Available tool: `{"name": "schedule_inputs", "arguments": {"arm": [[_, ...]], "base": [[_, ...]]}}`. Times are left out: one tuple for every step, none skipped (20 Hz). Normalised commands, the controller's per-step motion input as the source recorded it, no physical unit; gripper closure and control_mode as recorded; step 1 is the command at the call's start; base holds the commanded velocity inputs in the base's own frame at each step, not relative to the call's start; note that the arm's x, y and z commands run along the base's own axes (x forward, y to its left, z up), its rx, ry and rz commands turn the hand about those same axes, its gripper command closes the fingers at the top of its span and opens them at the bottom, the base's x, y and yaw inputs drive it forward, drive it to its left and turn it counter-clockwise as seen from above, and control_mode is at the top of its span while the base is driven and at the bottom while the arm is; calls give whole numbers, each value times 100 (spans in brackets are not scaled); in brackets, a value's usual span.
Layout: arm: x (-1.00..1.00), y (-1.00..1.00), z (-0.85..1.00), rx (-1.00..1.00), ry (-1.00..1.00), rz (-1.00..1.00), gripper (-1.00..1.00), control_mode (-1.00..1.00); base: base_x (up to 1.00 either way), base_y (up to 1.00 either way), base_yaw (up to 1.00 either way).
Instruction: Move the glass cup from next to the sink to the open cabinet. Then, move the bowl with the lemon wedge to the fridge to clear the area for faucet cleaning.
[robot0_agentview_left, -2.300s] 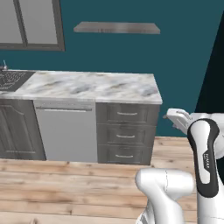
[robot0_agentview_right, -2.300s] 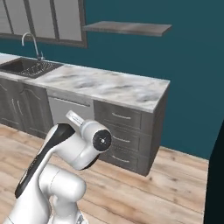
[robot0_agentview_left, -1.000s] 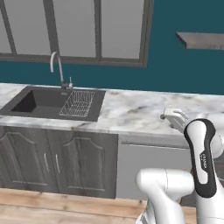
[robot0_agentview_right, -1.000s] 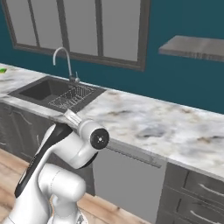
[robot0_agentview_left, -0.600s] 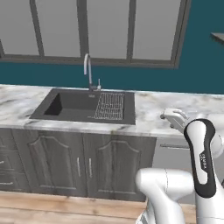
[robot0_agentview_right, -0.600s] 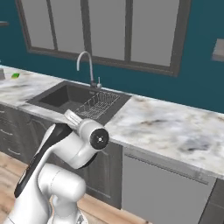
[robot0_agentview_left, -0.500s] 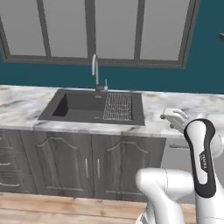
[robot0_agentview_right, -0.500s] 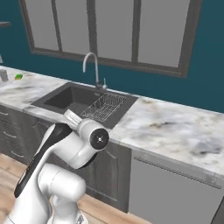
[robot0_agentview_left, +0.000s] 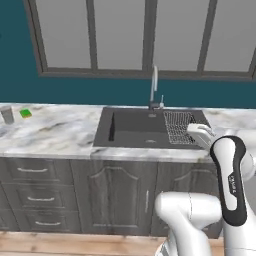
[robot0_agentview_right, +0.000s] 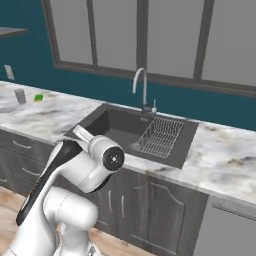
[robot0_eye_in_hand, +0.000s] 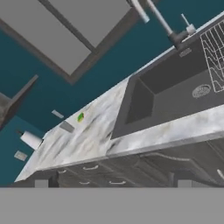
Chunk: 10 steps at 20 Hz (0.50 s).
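Note:
The glass cup stands far left on the marble counter, also seen as a small grey tumbler. Just right of it lies a small green spot, a flat sponge. The dark sink has a wire rack on its right and the faucet behind. My gripper is open and empty, held in front of the sink, well away from the cup. The fridge is out of view.
Grey drawers and cabinet doors run under the counter. A wide window fills the wall above. A grey shelf edge shows at the upper left; I cannot tell whether it belongs to the cabinet.
The base has driven left along the counter, so the whole picture slid right. The sink now sits mid-view and the cup and green spot have come in at the left. The gripper stayed open.

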Motion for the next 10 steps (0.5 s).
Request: {"name": "schedule_inputs", "arguments": {"arm": [[0,0,0,0,0,0,-100,100],[0,0,0,0,0,0,-100,100],[0,0,0,0,0,0,-100,100],[0,0,0,0,0,0,-100,100],[0,0,0,0,0,0,-100,100],[0,0,0,0,0,0,-100,100],[0,0,0,0,0,0,-100,100],[0,0,0,0,0,0,-100,100],[0,0,0,0,0,0,-100,100],[0,0,0,0,0,0,-100,100]], "base": [[60,100,-9],[60,100,-9],[64,100,-10],[66,100,-11],[65,100,-11],[64,100,-10],[62,100,-10],[63,100,-10],[64,100,-11],[61,100,-12]]}}
